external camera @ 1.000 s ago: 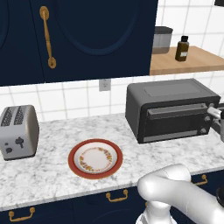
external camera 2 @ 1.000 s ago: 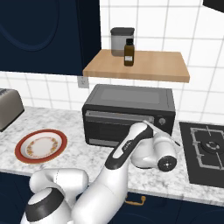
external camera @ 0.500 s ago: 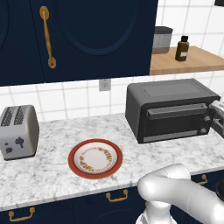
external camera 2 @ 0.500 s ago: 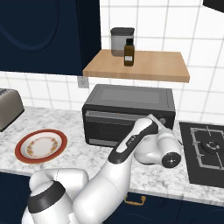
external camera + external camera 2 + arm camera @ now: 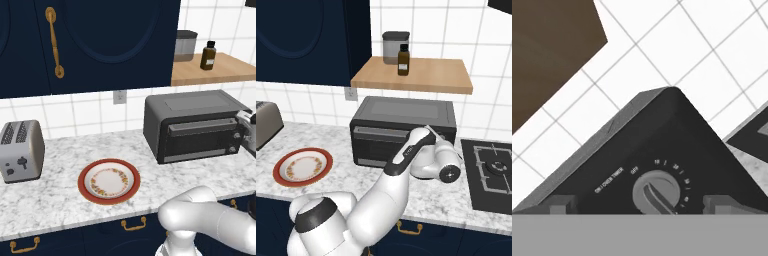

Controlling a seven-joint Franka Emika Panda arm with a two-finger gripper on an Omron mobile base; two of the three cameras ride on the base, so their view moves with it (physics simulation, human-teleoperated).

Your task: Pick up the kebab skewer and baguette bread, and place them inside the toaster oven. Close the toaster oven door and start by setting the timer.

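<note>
- Close in, the two-finger gripper (image 5: 640, 204) has its jaws spread wide, one dark fingertip on each side of a single round grey timer knob (image 5: 656, 193); the grey band cuts off the knob's lower part, so whether they touch cannot be told.
- One large dark grey boxy toaster oven (image 5: 192, 123) stands on the white marble counter (image 5: 55, 195), its dark-framed glass-fronted door (image 5: 200, 137) shut, so nothing inside can be made out.
- One round red-rimmed plate (image 5: 109, 181) lies left of the oven.
- One silver two-slot toaster (image 5: 20, 150) stands further left.
- Farther back, one wooden shelf (image 5: 415, 75) carries one grey canister (image 5: 395, 47) and one brown bottle (image 5: 403, 59).
</note>
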